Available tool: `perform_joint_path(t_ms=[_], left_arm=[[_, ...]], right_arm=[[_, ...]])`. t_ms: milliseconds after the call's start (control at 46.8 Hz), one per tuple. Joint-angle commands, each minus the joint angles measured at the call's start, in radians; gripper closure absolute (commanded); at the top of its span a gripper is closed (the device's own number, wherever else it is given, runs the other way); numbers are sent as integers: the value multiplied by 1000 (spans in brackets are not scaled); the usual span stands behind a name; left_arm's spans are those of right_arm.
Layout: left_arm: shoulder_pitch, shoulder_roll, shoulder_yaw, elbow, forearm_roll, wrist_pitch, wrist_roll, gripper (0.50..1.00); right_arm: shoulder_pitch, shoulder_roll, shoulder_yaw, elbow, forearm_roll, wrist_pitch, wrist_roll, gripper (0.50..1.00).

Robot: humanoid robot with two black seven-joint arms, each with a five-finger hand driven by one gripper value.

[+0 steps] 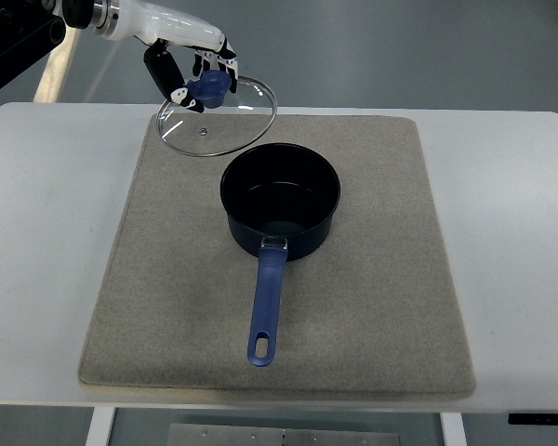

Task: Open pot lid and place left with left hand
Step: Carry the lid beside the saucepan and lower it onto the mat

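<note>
A dark blue pot (281, 197) stands uncovered in the middle of a grey mat (167, 307), its blue handle (268, 307) pointing toward the near edge. A round glass lid (225, 121) with a metal rim is held in the air behind and left of the pot, over the mat's far left corner. My left hand (193, 76), white with black fingers, is shut on the lid's blue knob (210, 87). The lid is tilted, its near rim close to the pot's far rim. The right arm does not show.
The mat lies on a white table (46, 242) with bare surface to the left and right of it. A black piece of the robot (14, 46) and a pale bar (56, 65) show at the upper left.
</note>
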Motion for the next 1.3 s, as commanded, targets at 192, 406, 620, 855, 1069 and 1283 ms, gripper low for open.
perform_joint_path(t_ms=[192, 406, 620, 855, 1069, 1283], left_arm=[[76, 61, 7, -6, 5, 1, 0, 960], [139, 79, 5, -6, 2, 5, 0, 960], [174, 98, 5, -5, 0, 37, 0, 958], [212, 98, 5, -5, 0, 40, 0, 958], [236, 98, 5, -6, 2, 41, 0, 958], [232, 93, -7, -6, -3, 43, 0, 960]], right_arm=[[0, 0, 0, 0, 0, 0, 0, 585], [0, 0, 0, 0, 0, 0, 0, 585], [0, 0, 0, 0, 0, 0, 0, 585], [0, 0, 0, 0, 0, 0, 0, 585], [0, 0, 0, 0, 0, 0, 0, 585], [0, 0, 0, 0, 0, 0, 0, 585]])
